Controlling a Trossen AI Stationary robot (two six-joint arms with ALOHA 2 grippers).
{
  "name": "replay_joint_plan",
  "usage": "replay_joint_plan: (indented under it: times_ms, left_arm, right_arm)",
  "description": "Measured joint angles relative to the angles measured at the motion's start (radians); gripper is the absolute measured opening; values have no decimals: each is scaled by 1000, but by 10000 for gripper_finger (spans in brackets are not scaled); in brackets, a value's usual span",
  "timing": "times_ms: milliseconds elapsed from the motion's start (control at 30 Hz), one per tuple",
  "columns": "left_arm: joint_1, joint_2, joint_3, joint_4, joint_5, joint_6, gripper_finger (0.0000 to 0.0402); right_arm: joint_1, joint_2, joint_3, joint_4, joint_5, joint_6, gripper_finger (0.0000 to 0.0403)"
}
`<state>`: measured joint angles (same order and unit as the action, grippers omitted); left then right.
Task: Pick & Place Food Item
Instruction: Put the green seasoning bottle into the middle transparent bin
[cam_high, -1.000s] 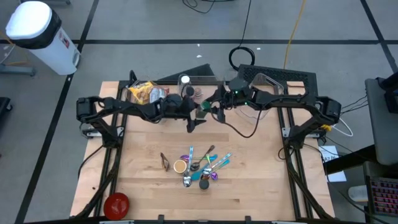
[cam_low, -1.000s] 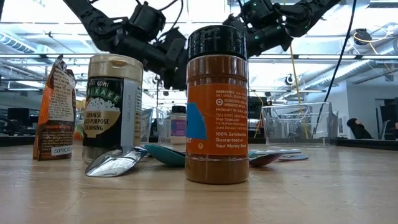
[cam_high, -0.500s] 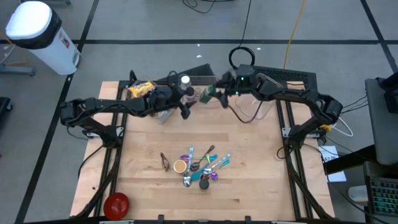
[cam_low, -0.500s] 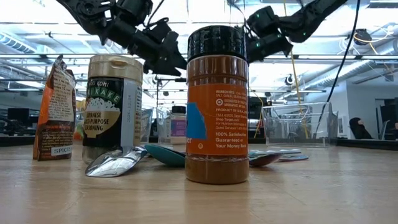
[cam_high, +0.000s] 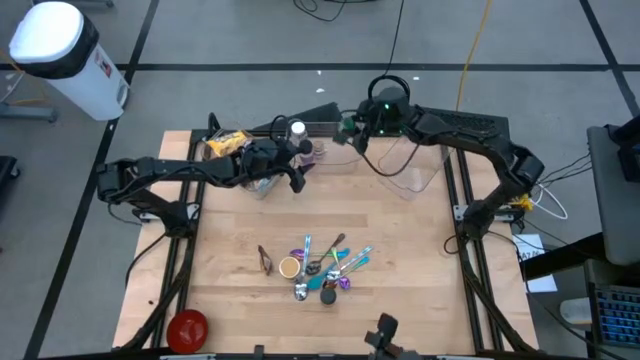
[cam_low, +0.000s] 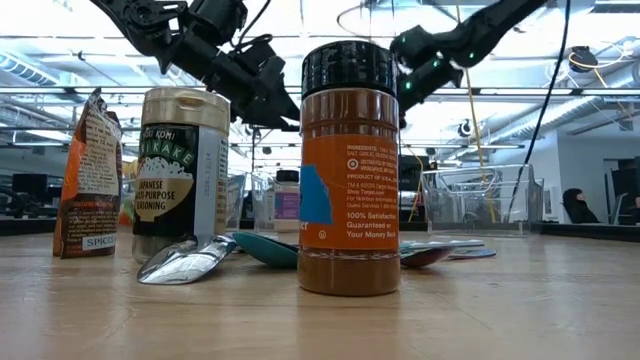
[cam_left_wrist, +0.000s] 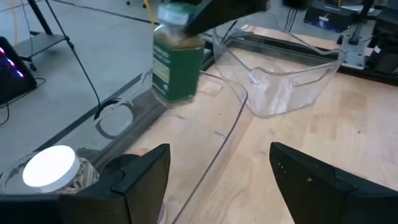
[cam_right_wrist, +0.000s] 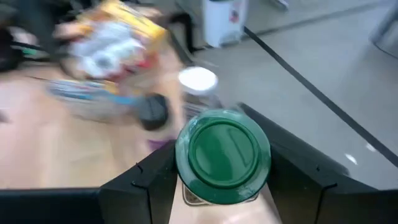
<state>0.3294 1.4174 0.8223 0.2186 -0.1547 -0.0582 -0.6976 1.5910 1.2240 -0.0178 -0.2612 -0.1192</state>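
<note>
Your right gripper (cam_right_wrist: 221, 186) is clamped on a green-lidded jar (cam_right_wrist: 222, 155): in its wrist view the two dark fingers (cam_right_wrist: 146, 186) press against the jar's sides just below the lid. From above, that gripper (cam_high: 352, 128) hangs over the table's far edge, and the left wrist view shows the jar (cam_left_wrist: 177, 59) in the air, held near its cap, with green contents and a pale label.

Your left gripper (cam_left_wrist: 214, 171) has nothing in it; its fingers (cam_left_wrist: 140, 180) stand well apart with only bare wood and a clear bin's edge between them. In the high view it (cam_high: 297, 175) sits near the far edge, just left of centre.

Working outward in the low view, the nearest thing is an orange spice bottle (cam_low: 349, 170) with a black cap, upright on the wooden table (cam_low: 320, 320). Left of it stands a furikake seasoning shaker (cam_low: 181, 170), then a spice pouch (cam_low: 88, 175), with a metal spoon (cam_low: 185, 262) lying in front. From above, these sit in a cluster with colourful spoons (cam_high: 335, 268) around mid-table.

Farther back, a clear plastic bin (cam_left_wrist: 292, 78) rests at the far right, a white-lidded jar (cam_high: 296, 130) stands near the left gripper, and a yellow snack bag (cam_high: 228, 146) lies at the far left. A red bowl (cam_high: 187, 326) sits at the near left corner.
</note>
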Motion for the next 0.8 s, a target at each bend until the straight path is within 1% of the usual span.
replay_joint_plan:
  times_ms: [267,367,467,633,800]
  left_arm:
    - [0,0,0,-8,0,0,280]
    - [0,1,0,-9,0,0,280]
    - [0,1,0,-9,0,1,280]
    - [0,1,0,-9,0,2,280]
    - [-1,1,0,-9,-1,2,280]
  right_arm:
    - [-43,129,3,-4,12,-85,198]
    - [-43,169,5,27,77,-119,198]
    - [-40,207,5,18,111,-147,200]
    - [-35,241,5,45,108,-156,198]
    - [-35,241,6,48,108,-154,207]
